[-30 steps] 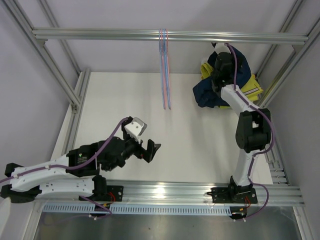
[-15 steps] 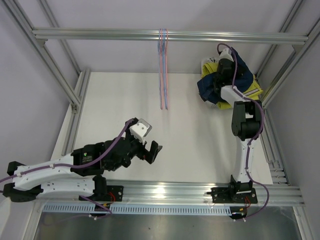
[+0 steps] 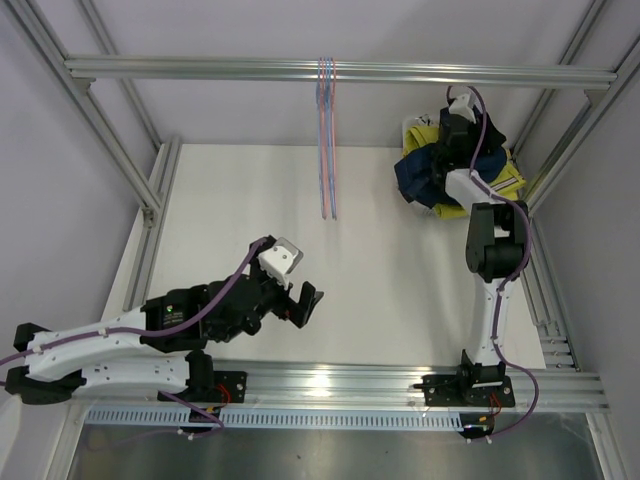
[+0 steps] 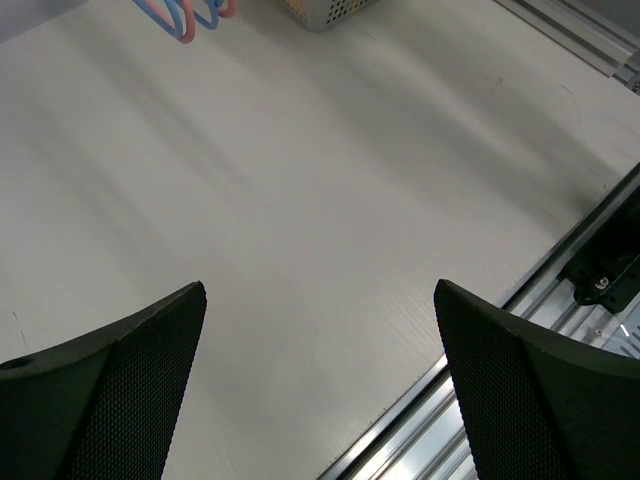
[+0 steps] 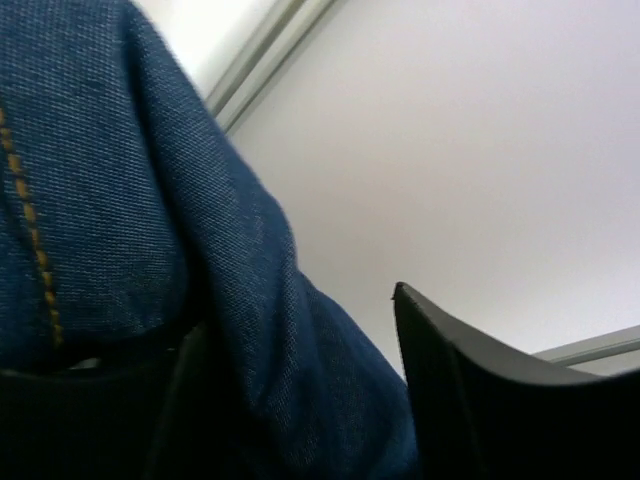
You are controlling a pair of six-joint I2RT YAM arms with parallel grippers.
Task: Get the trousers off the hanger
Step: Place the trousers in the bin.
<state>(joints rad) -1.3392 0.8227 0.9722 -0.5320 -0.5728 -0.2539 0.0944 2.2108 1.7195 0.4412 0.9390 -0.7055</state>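
Note:
The navy trousers (image 3: pixel 415 176) lie bunched on a pile at the table's back right, over yellow trousers (image 3: pixel 503 178). My right gripper (image 3: pixel 456 122) reaches over that pile. In the right wrist view its jaws (image 5: pixel 300 400) stand apart and navy denim (image 5: pixel 120 200) drapes over the left finger, while the right finger (image 5: pixel 480 400) is bare. Several thin pink and blue hangers (image 3: pixel 327 140) dangle empty from the overhead rail. My left gripper (image 3: pixel 305 300) hovers open above the bare table, nothing between its fingers (image 4: pixel 320 380).
An aluminium frame rail (image 3: pixel 340 70) spans the back, with slanted posts on both sides. The hanger tips (image 4: pixel 185 15) and a perforated grey box corner (image 4: pixel 325 10) show at the top of the left wrist view. The near table rail (image 4: pixel 600 280) runs at its right.
My right arm carried the navy trousers back onto the pile, and its jaws have just opened. The left gripper stayed almost still.

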